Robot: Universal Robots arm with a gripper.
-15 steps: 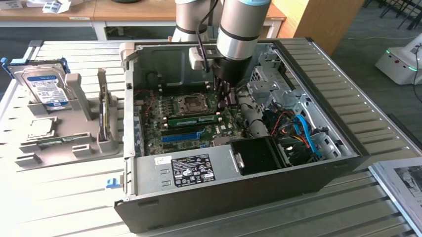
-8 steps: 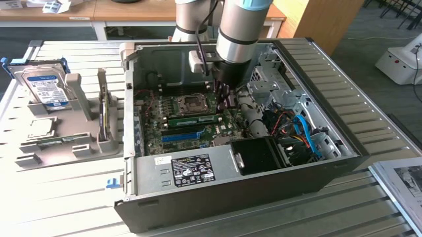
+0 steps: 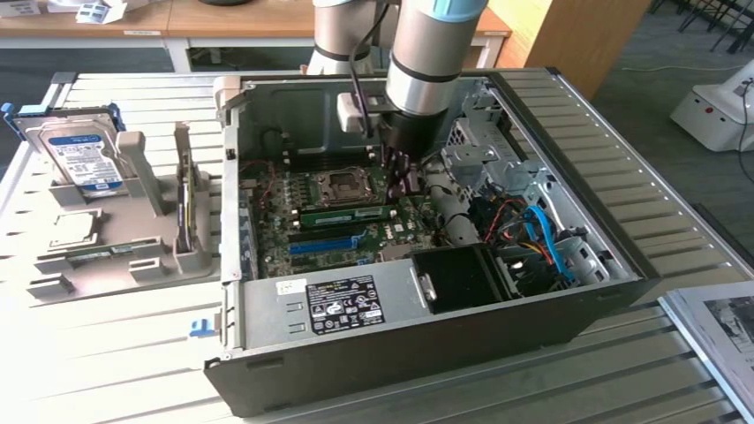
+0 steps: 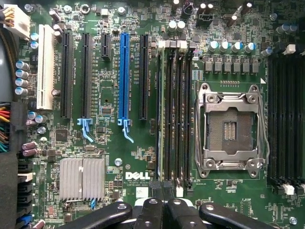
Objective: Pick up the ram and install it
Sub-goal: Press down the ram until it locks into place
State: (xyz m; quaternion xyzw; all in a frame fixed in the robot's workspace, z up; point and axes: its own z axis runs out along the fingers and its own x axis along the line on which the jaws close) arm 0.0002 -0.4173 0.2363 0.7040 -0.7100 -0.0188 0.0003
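Open computer case (image 3: 613,256) on slatted desk; gripper (image 4: 164,202) inside, jaws pressed together, above ram (image 3: 344,213) seated beside CPU socket (image 4: 232,130); case walls close around.

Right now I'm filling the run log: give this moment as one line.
gripper: shut, empty | position: above motherboard in PC case | ram: seated in slot beside CPU socket

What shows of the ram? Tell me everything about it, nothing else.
The ram is a long, thin green board with a row of dark chips. It stands on edge in a slot of the motherboard, between the processor socket and the blue slot. The shut gripper hangs right above its end on the exterior view's right; whether they touch cannot be told.
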